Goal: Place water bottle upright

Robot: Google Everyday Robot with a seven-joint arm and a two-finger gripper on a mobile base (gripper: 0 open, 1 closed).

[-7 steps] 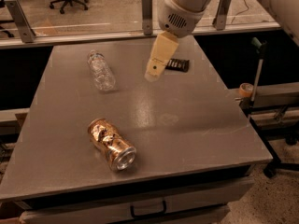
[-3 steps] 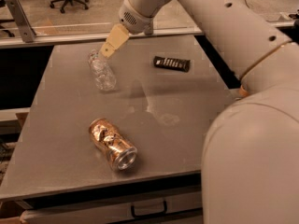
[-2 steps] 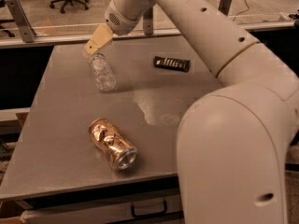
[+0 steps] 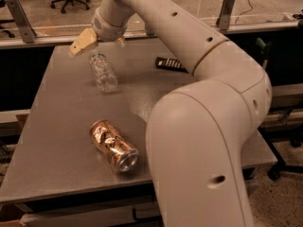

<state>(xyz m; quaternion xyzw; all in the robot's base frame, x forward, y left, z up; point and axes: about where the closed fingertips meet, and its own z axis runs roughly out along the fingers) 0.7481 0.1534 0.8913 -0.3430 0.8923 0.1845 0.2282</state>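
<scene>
The water bottle (image 4: 102, 72), clear ribbed plastic, lies on its side on the far left part of the grey table (image 4: 57, 126). Its far end points toward the back edge. My gripper (image 4: 101, 42) hangs just above and behind that far end, at the table's back edge. It is open: a tan finger (image 4: 83, 40) shows to the left of the bottle's end, and the tip of the other shows to the right. It holds nothing. My arm sweeps in from the lower right and covers much of the table's right side.
A dented gold-and-silver can (image 4: 113, 145) lies on its side near the front left. A black remote (image 4: 171, 64) lies at the back, right of the bottle. A rail with metal posts (image 4: 21, 18) runs behind the table. Office chairs stand beyond it.
My gripper has swung left across the back of the table, from near the remote to above the bottle's far end. The bottle, can and remote have not moved.
</scene>
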